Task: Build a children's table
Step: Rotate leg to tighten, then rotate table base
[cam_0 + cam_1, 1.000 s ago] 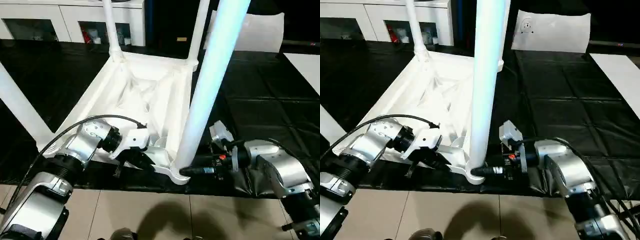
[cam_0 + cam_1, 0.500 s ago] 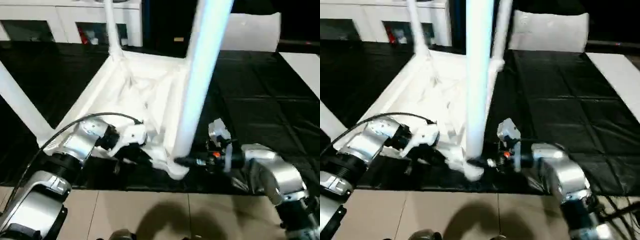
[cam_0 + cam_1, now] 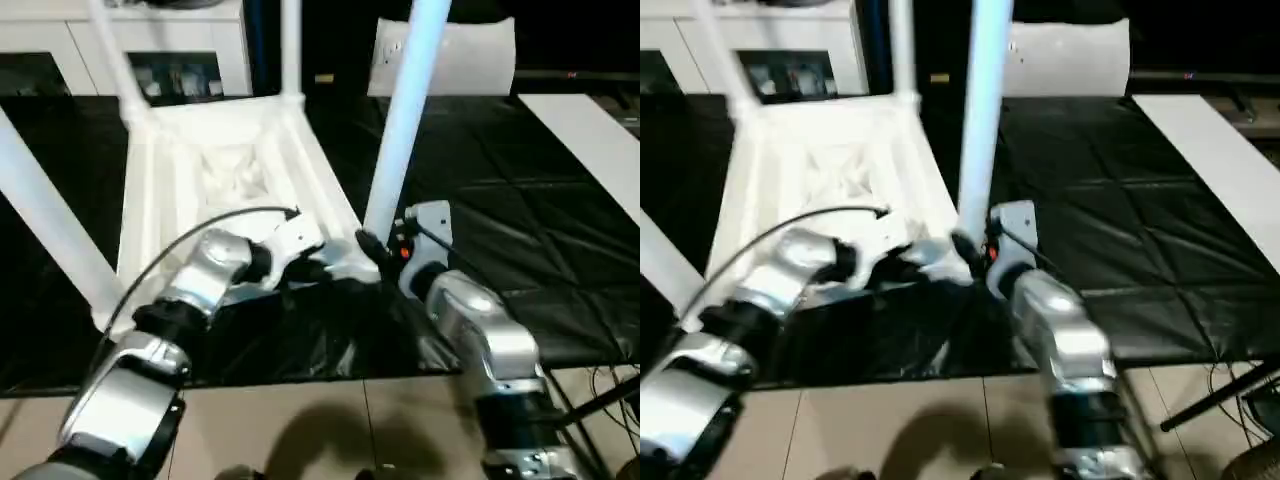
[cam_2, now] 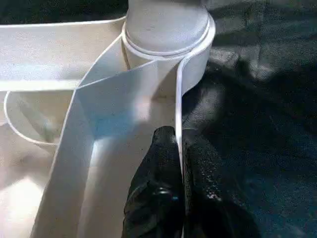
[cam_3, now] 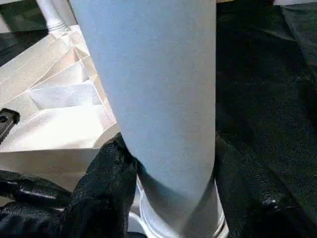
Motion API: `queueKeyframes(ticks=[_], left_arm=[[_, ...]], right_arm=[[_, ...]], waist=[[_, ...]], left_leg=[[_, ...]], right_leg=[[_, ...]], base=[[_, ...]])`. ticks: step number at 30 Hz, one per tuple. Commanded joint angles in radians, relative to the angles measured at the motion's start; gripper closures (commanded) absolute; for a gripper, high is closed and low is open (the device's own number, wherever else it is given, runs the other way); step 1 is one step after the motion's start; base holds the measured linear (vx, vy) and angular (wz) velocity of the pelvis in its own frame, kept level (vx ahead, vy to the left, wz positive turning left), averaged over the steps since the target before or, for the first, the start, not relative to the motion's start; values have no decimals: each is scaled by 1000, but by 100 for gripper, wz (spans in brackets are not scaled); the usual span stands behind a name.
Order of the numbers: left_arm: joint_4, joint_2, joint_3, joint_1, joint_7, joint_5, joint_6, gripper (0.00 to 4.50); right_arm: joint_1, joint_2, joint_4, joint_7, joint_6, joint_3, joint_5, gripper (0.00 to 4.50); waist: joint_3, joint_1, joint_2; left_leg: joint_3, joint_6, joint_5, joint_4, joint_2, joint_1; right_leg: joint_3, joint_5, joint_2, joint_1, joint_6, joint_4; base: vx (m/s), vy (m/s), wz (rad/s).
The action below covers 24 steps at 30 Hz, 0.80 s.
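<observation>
The white tabletop (image 3: 230, 160) lies upside down on the black mat, ribbed underside up, with legs standing in its corner sockets. My left gripper (image 4: 179, 148) is shut on the thin rim wall beside the near right corner socket (image 4: 166, 29). It also shows under the cable in the head view, left gripper (image 3: 335, 272). The near right leg (image 3: 400, 130) rises from that socket. My right gripper (image 5: 173, 163) is shut around the leg's base, one black finger (image 5: 106, 183) on each side. Another leg (image 3: 50, 225) slants up at the left.
A black mat (image 3: 500, 200) covers the floor around the table; beige tiles (image 3: 300, 420) start at its near edge. A white panel (image 3: 470, 60) leans at the back, white cabinets (image 3: 160, 50) behind. A flat white strip (image 3: 580, 140) lies at the right.
The camera has swung, shifting the whole picture. Both grippers keep their holds. The held corner and leg now sit farther out from me and the tabletop looks turned squarer to me.
</observation>
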Motion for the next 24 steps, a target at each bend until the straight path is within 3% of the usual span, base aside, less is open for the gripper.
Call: queueKeyframes(ticks=[1,3,5,9,13,15,17,19,20,23,24], left_arm=[[-6,-31,7,-41,65,-1,-45,450],[-6,-22,4,-37,27,-2,-70,450],[0,-13,1,-37,22,4,-101,450],[12,7,18,-28,-8,-16,-146,450],[5,17,35,-13,-46,-44,-178,450],[10,25,42,-8,-48,-46,-206,450],[3,25,60,-2,-48,-66,-217,450],[-16,19,83,6,-47,-95,-212,450],[-27,16,93,10,-46,-107,-207,406],[-95,10,120,38,-69,-158,-155,390],[-152,7,140,62,-74,-193,-112,375]], right_arm=[[16,56,29,16,18,57,23,182],[19,57,14,4,8,43,20,176],[25,43,1,20,-14,45,21,139],[73,-22,-73,82,-28,48,29,103],[128,-92,-135,160,-41,61,37,59],[169,-132,-186,202,-37,64,47,59],[202,-163,-230,227,-32,61,57,30],[229,-185,-273,248,-23,56,76,18],[239,-194,-292,258,-19,55,86,16],[264,-218,-346,294,-10,65,112,0],[275,-225,-380,315,1,69,137,0]], waist=[[-57,3,2],[-57,3,3],[-56,4,6],[-56,7,3],[-60,12,-4],[-61,13,-6],[-62,14,-11],[-60,16,-9],[-63,17,-11],[-64,19,-9],[-63,22,-7]], left_leg=[[-18,20,-125,-75,48,7],[-16,31,-116,-74,47,7],[-15,33,-133,-74,48,9],[-15,31,-147,-74,51,11],[-13,60,-99,-68,48,5],[-13,71,-92,-66,48,5],[-12,81,-95,-66,48,4],[-12,80,-105,-66,49,4],[-11,82,-102,-64,49,7],[-12,81,-101,-65,52,5],[-11,77,-107,-65,59,8]], right_leg=[[50,-60,-83,50,-209,-68],[50,-23,-83,52,-222,-67],[50,-41,-85,53,-228,-71],[53,-76,-86,55,-219,-73],[52,-6,-86,61,-226,-64],[51,-5,-87,62,-229,-64],[50,-18,-85,62,-225,-65],[50,-49,-87,61,-222,-68],[50,-47,-86,61,-225,-67],[49,-37,-88,61,-239,-63],[50,-18,-87,57,-258,-59]], base=[[0,0,0],[0,0,0],[0,0,0],[0,0,0],[0,0,0],[0,0,0],[0,0,0],[0,0,0],[0,0,0],[0,0,0],[0,0,0]])
